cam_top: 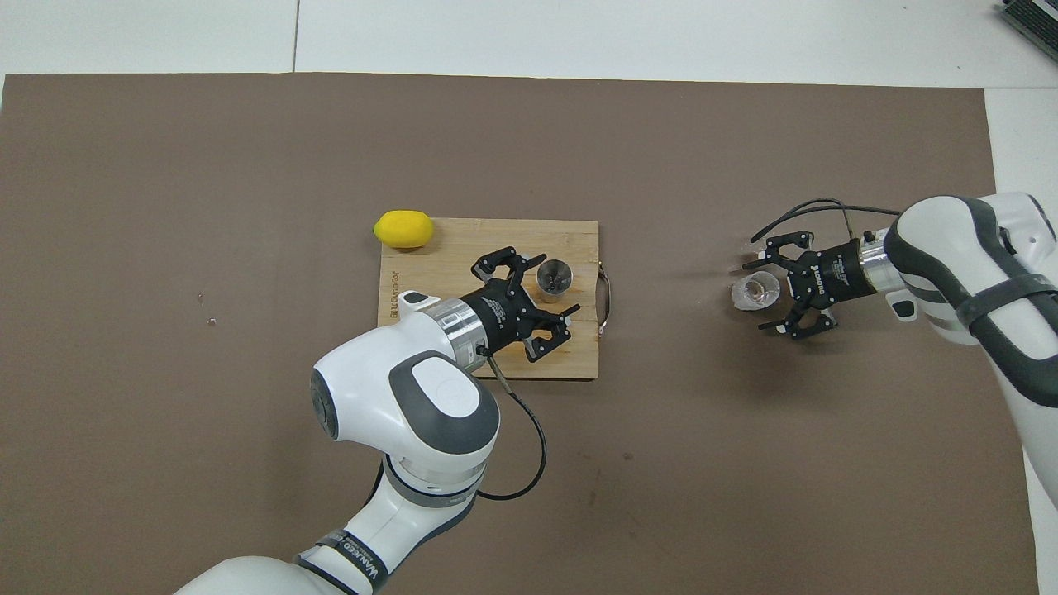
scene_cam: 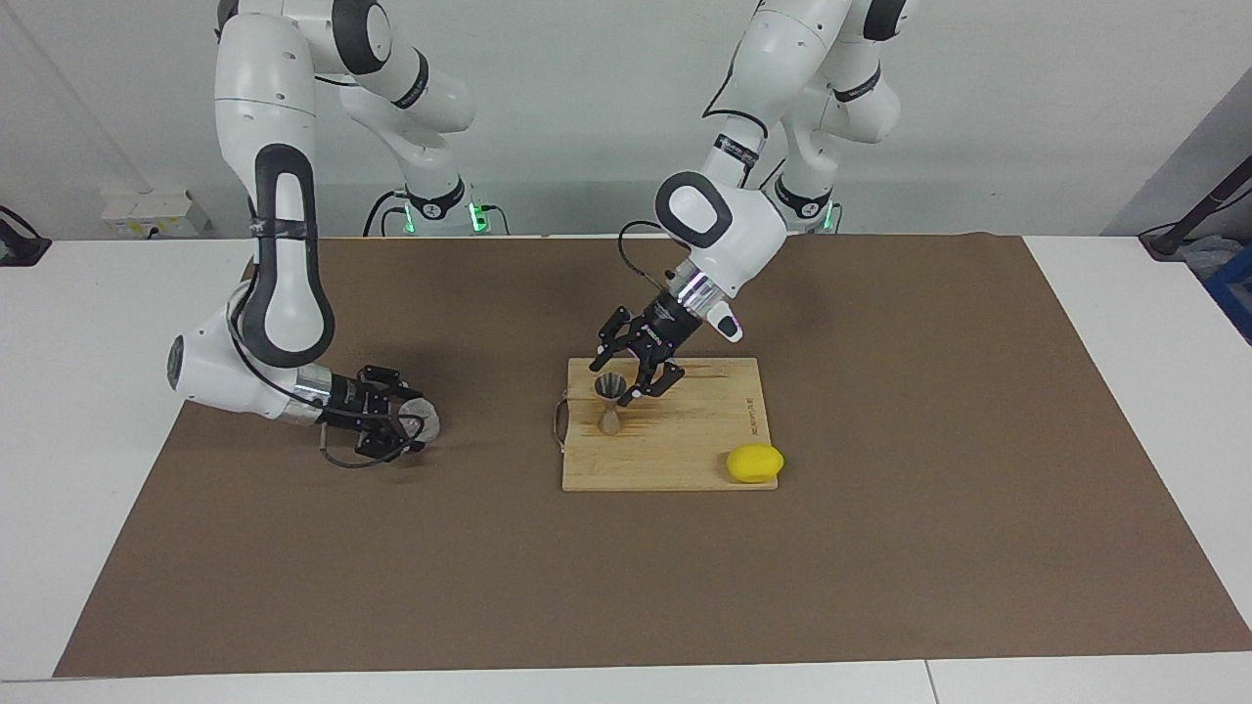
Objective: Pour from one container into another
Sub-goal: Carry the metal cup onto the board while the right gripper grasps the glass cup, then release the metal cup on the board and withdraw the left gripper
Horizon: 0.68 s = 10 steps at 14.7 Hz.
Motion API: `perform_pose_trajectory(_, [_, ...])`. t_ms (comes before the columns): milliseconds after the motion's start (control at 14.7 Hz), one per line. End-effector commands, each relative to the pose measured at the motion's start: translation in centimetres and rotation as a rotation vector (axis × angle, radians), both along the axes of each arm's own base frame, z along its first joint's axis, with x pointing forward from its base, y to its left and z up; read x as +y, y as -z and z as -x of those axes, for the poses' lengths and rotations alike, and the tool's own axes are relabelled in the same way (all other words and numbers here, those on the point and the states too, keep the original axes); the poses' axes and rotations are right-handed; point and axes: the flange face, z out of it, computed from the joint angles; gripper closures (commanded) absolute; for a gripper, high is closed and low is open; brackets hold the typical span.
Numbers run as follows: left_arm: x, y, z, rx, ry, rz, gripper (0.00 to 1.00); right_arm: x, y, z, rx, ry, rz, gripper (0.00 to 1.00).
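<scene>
Facing view: right hand [scene_cam: 406,427] spread around clear cup [scene_cam: 423,420], grasp pending; left hand [scene_cam: 638,376] spread beside jigger [scene_cam: 611,399]; next, pinch and lift.

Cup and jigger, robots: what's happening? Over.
Left tool open beside jigger on board. Right tool open around cup on mat. Nothing poured yet. Lemon clear of both.

Jigger [scene_cam: 610,402] on board [scene_cam: 685,450], right-arm end; lemon [scene_cam: 754,463] at board's 10 o'clock corner in overhead view; cup [scene_cam: 423,418] on bench [scene_cam: 880,548] mat, 3 o'clock of board.
</scene>
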Motion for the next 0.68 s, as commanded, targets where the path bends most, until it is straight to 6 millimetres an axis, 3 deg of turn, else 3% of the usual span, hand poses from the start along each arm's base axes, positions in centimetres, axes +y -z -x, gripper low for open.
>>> perform_pose_trajectory(0, [-0.8, -0.4, 0.2, -0.025, -0.007, -0.011, 0.00, 0.2, -0.5, 0.6, 0.001, 0.041, -0.008, 0.00])
perform_pose_trajectory(204, [-0.6, -2.7, 0.3, -0.056, -0.022, -0.001, 0.00, 0.3, -0.5, 0.6, 0.004, 0.044, -0.009, 0.03])
perform_pose_trajectory(340, [-0.3, -4.4, 0.2, -0.078, -0.028, 0.015, 0.00, 0.3, -0.5, 0.6, 0.001, 0.042, -0.011, 0.12])
perform_pose_trajectory(476, [0.4, -6.1, -0.6, -0.110, 0.001, 0.032, 0.00, 0.4, -0.7, 0.5, -0.002, 0.063, -0.031, 0.14])
perform_pose_trajectory(612, [3.0, -7.5, -2.9, -0.122, 0.016, 0.074, 0.00, 0.4, -0.7, 0.5, -0.002, 0.065, -0.033, 0.22])
